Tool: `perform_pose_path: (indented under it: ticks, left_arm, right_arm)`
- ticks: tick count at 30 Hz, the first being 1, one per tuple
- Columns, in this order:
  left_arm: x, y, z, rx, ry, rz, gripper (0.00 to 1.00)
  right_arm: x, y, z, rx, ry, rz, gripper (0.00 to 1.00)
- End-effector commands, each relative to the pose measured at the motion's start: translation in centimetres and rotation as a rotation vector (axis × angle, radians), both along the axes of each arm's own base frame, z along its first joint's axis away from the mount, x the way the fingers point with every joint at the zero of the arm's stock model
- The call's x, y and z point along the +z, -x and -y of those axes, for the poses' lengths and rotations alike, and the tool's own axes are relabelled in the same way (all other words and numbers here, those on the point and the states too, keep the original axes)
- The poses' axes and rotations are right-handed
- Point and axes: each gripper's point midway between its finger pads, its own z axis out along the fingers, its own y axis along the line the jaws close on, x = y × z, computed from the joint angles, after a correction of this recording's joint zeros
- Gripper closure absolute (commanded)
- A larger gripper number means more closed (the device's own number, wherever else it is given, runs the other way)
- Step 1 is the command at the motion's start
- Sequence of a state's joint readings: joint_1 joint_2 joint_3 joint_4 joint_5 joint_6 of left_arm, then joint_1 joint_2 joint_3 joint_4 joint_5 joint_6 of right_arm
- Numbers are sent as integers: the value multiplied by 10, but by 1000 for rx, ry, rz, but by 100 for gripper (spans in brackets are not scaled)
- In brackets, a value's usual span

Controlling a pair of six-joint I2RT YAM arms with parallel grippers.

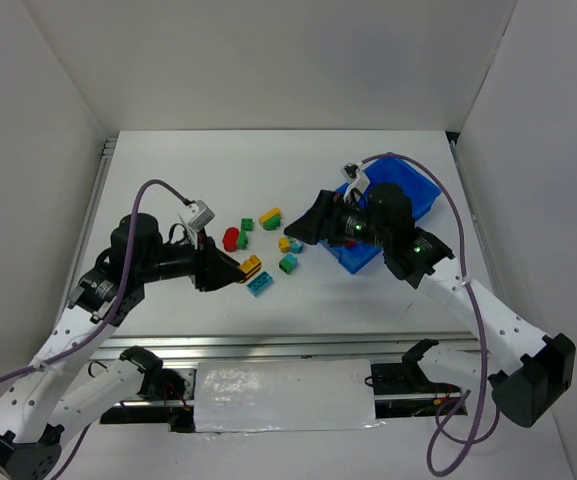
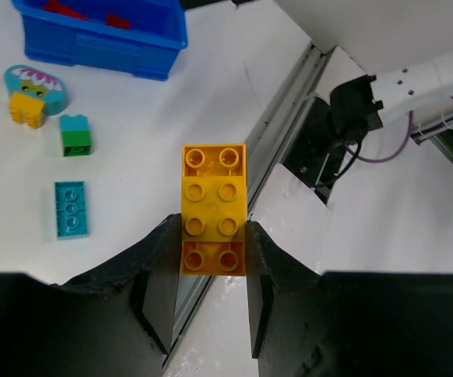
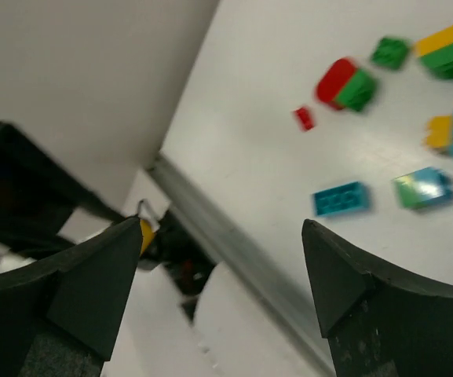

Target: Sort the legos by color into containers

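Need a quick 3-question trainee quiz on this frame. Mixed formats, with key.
1. Multiple choice: the brick clamped in the left gripper is A) red, B) yellow, C) teal.
2. True or false: the right gripper is shut on a green brick.
3. Fill in: in the left wrist view, the pieces lying in the blue tray are ___ in colour.

Key: 1 B. 2 False, its jaws stand open with nothing between them. 3 Red.
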State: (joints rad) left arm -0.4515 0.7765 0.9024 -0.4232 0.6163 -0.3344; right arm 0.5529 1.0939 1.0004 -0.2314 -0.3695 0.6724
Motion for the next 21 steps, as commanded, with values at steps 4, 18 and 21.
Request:
perform_pose_path:
  ticks: [4,18,21]
  left_arm:
    - [33,18,7,-133,68,160,100]
    - [37,29,-5,-117,56,266,100]
    - [38,32,-5,-129,60,272,100]
  right_arm:
    - [27,58,-44,87,-234,-167,9]
    - [58,103,-111,210,-334,-250,20]
    - [60,100,-116,206,-352,-255,26]
